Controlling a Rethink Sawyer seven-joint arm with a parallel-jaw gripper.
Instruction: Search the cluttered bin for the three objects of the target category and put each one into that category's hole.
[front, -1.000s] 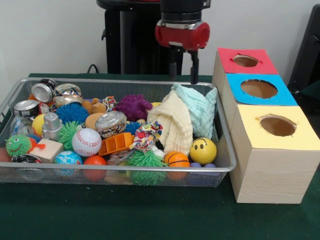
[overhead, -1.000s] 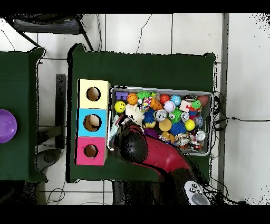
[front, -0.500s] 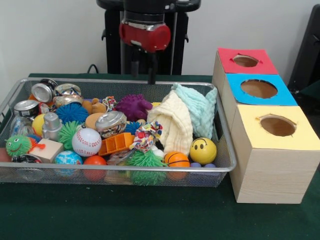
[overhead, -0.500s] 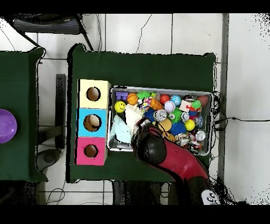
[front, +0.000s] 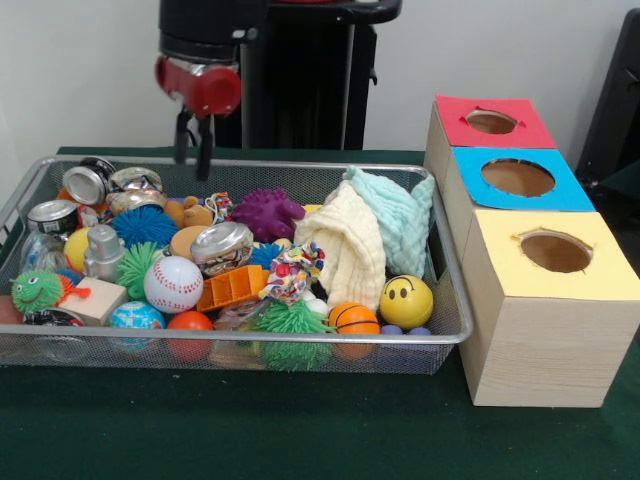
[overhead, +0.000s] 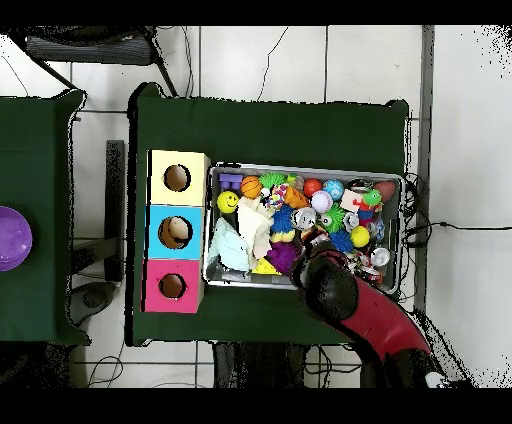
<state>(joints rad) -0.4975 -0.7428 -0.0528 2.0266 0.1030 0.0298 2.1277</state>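
Note:
The wire mesh bin (front: 250, 338) is full of clutter; it also shows in the overhead view (overhead: 300, 168). A tan-brown plush (front: 190, 212) lies near the bin's far wall, left of a purple spiky ball (front: 266, 212). A yellow thing (overhead: 265, 267) lies by the robot-side wall; I cannot tell whether it is the duck. The orange striped plush is hidden. My gripper (front: 194, 148) hangs open and empty above the far rim, just over the tan-brown plush. The red-bordered hole (front: 491, 121) is on the farthest box, to the right.
Blue-bordered (front: 517, 177) and yellow-bordered (front: 555, 250) boxes stand in a row with the red one beside the bin. Cream (front: 346, 245) and mint (front: 395, 212) cloths are piled at the bin's right end. Cans, a baseball (front: 173, 284) and spiky balls fill the left.
My gripper has moved left in the front view along the bin's far side, from near the red box to over the left part. It stays empty.

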